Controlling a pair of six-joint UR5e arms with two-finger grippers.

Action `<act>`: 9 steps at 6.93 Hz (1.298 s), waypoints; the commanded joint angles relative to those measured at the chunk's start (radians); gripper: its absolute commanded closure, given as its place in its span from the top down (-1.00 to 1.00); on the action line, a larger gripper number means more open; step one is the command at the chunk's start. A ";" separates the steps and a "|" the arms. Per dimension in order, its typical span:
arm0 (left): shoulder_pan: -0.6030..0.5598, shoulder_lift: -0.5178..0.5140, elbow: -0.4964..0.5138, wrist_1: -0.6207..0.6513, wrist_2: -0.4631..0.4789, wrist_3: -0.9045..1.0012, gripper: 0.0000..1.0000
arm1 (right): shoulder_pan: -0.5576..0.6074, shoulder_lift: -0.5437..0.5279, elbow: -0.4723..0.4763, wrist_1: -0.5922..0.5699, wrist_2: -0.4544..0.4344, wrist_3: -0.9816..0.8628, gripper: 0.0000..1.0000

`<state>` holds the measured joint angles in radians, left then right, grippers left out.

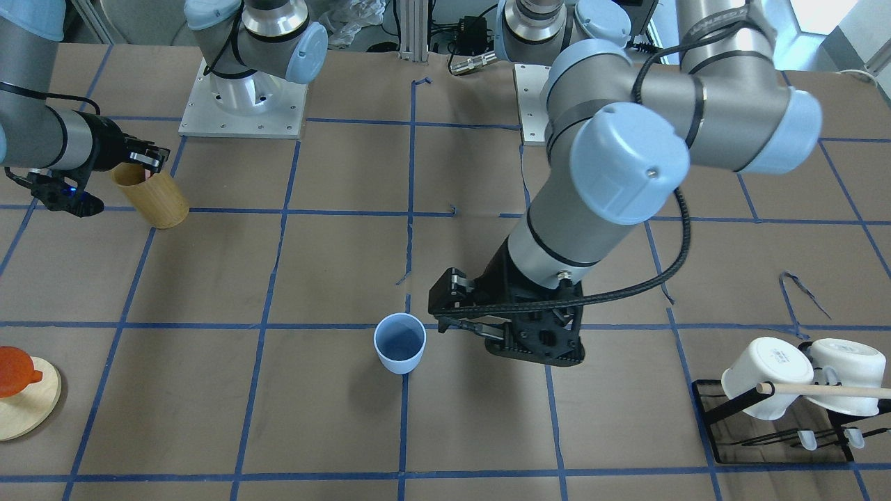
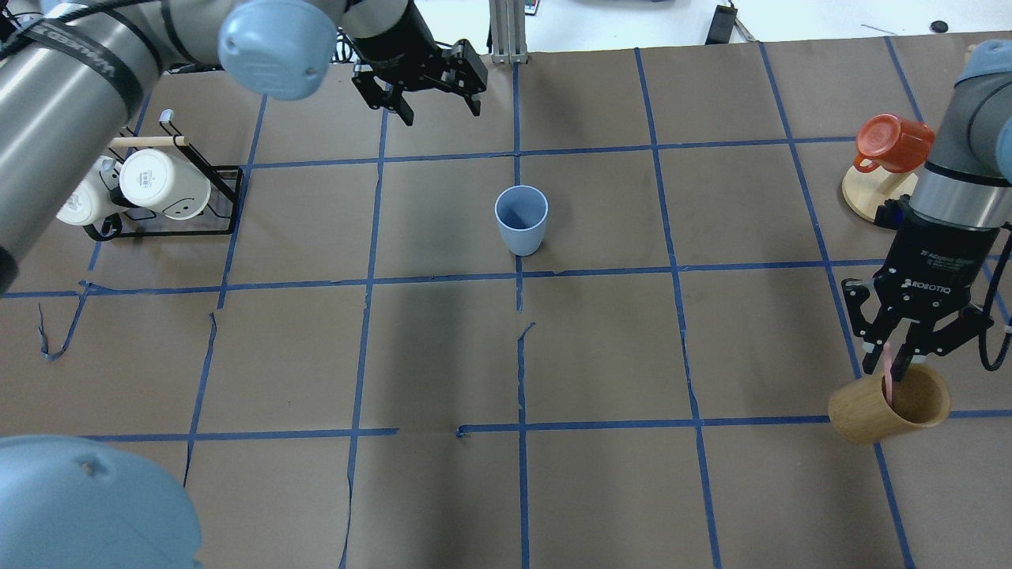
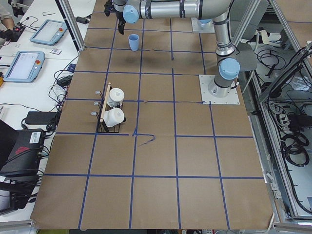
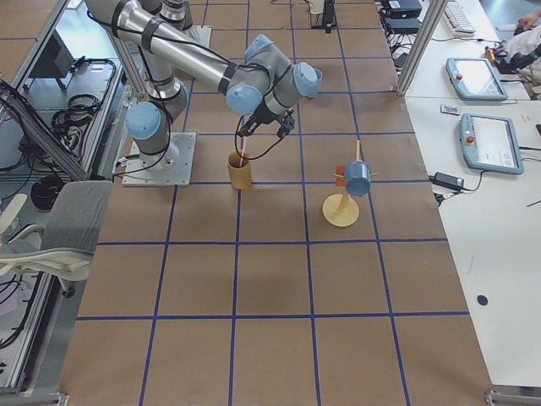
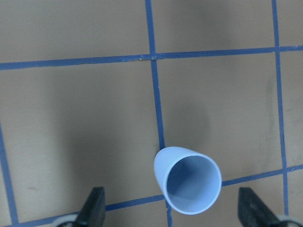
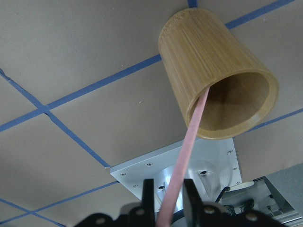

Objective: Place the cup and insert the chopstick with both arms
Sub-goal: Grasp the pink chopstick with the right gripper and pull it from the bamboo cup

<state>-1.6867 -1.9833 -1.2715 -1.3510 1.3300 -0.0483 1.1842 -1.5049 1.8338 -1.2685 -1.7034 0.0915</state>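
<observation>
The pale blue cup [image 2: 522,220] stands upright and empty near the table's middle. It also shows in the left wrist view [image 5: 188,179]. My left gripper [image 2: 441,113] is open and empty. It hangs above the table just beyond the cup and does not touch it. The pink chopstick [image 6: 187,142] stands in a tan bamboo cylinder [image 2: 889,407] at the table's right. My right gripper [image 2: 897,367] is above the cylinder's mouth, its fingers [image 6: 149,194] closing on the chopstick's upper part.
A black rack with two white mugs and a wooden rod [image 2: 158,186] stands at the far left. An orange cup on a round wooden stand [image 2: 889,146] is at the far right, close behind my right arm. Blue tape lines cross the brown table.
</observation>
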 commanded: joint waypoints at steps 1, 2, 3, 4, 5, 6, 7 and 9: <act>0.044 0.063 -0.005 -0.075 0.087 0.095 1.00 | -0.002 0.000 -0.002 0.008 -0.002 0.016 -0.48; 0.045 0.096 -0.002 -0.147 0.116 0.106 1.00 | -0.002 -0.001 -0.002 0.009 -0.002 0.017 -0.57; 0.048 0.125 -0.005 -0.202 0.126 0.107 1.00 | -0.003 -0.002 -0.004 0.021 -0.002 0.017 -0.58; 0.041 0.141 -0.005 -0.253 0.197 0.105 1.00 | -0.005 -0.002 -0.017 0.043 -0.004 0.017 -0.58; 0.047 0.149 -0.014 -0.307 0.234 0.105 1.00 | -0.005 -0.002 -0.042 0.084 -0.004 0.019 -0.63; 0.036 0.153 -0.058 -0.307 0.233 0.088 1.00 | -0.005 0.000 -0.071 0.131 -0.005 0.049 -0.70; 0.036 0.159 -0.071 -0.275 0.230 0.088 1.00 | -0.005 0.000 -0.085 0.159 -0.012 0.059 -0.79; 0.048 0.162 -0.078 -0.197 0.232 0.090 1.00 | -0.032 -0.002 -0.116 0.217 -0.018 0.059 -0.79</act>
<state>-1.6402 -1.8232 -1.3410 -1.5762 1.5609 0.0415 1.1697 -1.5057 1.7371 -1.0904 -1.7173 0.1485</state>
